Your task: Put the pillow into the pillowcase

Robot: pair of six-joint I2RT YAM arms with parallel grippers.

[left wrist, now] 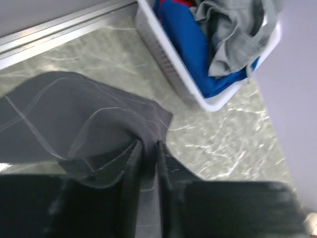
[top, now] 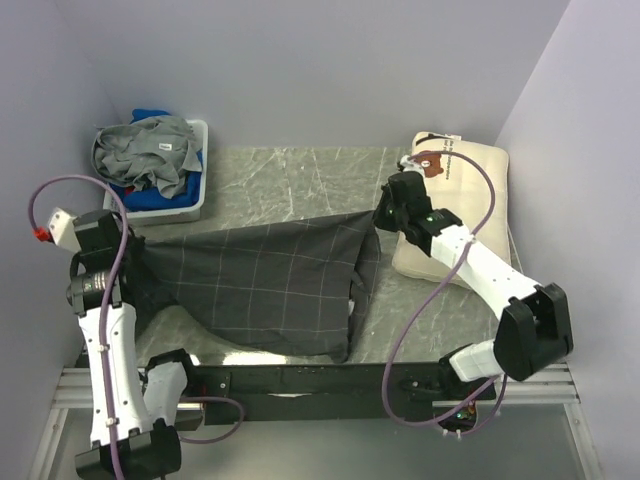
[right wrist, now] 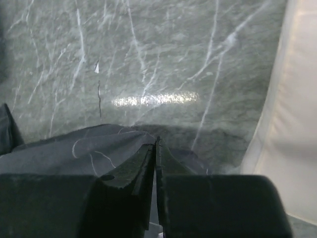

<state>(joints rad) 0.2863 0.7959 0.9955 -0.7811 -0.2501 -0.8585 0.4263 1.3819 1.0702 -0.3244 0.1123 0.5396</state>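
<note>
Left tool (left wrist: 147,145): jaws nearly together, only a thin gap, with a fold of pillowcase (top: 270,280) pinched between them at its left end. Right tool (right wrist: 155,144): fingers almost touching, clamped on the pillowcase's far right corner, which sat raised off the surface (top: 290,180). Pillowcase was spread between the two tools with its long axis left-right, near edge sagging toward the arm bases. Pillow (top: 480,170) lay at the right edge of the surface, partly under the right arm and beside the pillowcase. Its long axis ran far to near, with the bear-print end at the far side. Count: one pillowcase, one pillow, two tools. One white basket (top: 190,208) of clothes (top: 150,150) at far left.
</note>
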